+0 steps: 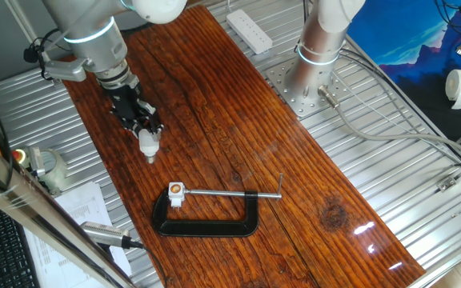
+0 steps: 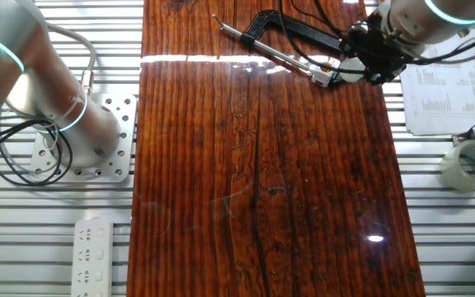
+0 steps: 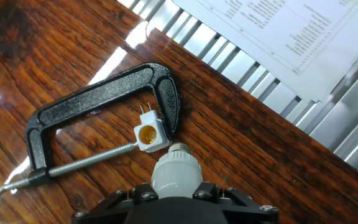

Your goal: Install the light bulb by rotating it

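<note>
My gripper [image 1: 148, 138] is shut on the white light bulb [image 1: 149, 145], which hangs base-down above the wooden table. From the hand view the bulb [image 3: 176, 168] sticks out between the fingers, its threaded base pointing toward the small white socket block [image 3: 150, 135] with an orange hole. The socket [image 1: 176, 192] is held in the black C-clamp [image 1: 206, 221], ahead of and below the bulb with a gap between them. In the other fixed view, the gripper [image 2: 355, 66] sits just right of the socket [image 2: 323, 77].
The C-clamp's screw rod [image 3: 86, 160] reaches across the wooden tabletop [image 1: 238, 120]. Printed paper [image 3: 291, 37] lies on the metal slats beside the table. A tape roll [image 2: 471, 164], a power strip [image 1: 249, 30] and a second arm's base [image 1: 320, 48] stand around.
</note>
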`<state>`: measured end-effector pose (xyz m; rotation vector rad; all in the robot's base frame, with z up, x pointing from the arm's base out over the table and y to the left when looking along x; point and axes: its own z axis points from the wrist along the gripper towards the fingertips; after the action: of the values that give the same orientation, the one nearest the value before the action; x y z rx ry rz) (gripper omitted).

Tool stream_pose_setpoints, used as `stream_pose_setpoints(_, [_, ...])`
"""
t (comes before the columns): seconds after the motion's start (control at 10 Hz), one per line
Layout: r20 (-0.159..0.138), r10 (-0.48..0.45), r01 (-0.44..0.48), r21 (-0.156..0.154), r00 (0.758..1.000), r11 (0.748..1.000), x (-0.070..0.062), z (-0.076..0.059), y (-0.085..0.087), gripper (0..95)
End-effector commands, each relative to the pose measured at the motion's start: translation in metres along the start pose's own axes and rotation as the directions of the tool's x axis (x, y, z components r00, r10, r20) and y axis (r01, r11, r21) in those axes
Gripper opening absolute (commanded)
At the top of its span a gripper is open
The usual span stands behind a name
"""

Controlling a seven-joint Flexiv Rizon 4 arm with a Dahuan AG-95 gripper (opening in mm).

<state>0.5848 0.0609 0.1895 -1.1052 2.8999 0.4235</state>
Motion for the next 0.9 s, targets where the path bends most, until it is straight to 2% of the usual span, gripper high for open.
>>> stream_pose_setpoints(0.1, [-0.001,0.055,-0.055,-0.015,0.998,0.998,0.0,0.0,0.0,0.0])
stream_pose_setpoints(0.2, [-0.016,0.087,-0.088,-0.019,0.996,0.996,0.0,0.0,0.0,0.0])
stream_pose_setpoints(0.4, [-0.019,0.121,-0.121,-0.017,0.992,0.992,-0.005,0.003,0.011,0.0])
stream_pose_setpoints(0.6, [-0.033,0.169,-0.17,-0.016,0.985,0.985,-0.016,0.007,0.028,0.0])
stream_pose_setpoints(0.8, [-0.056,0.205,-0.206,-0.015,0.977,0.978,-0.025,0.006,0.037,0.0])
stream_pose_setpoints(0.9, [-0.058,0.214,-0.215,-0.016,0.975,0.976,-0.028,0.006,0.04,0.0])
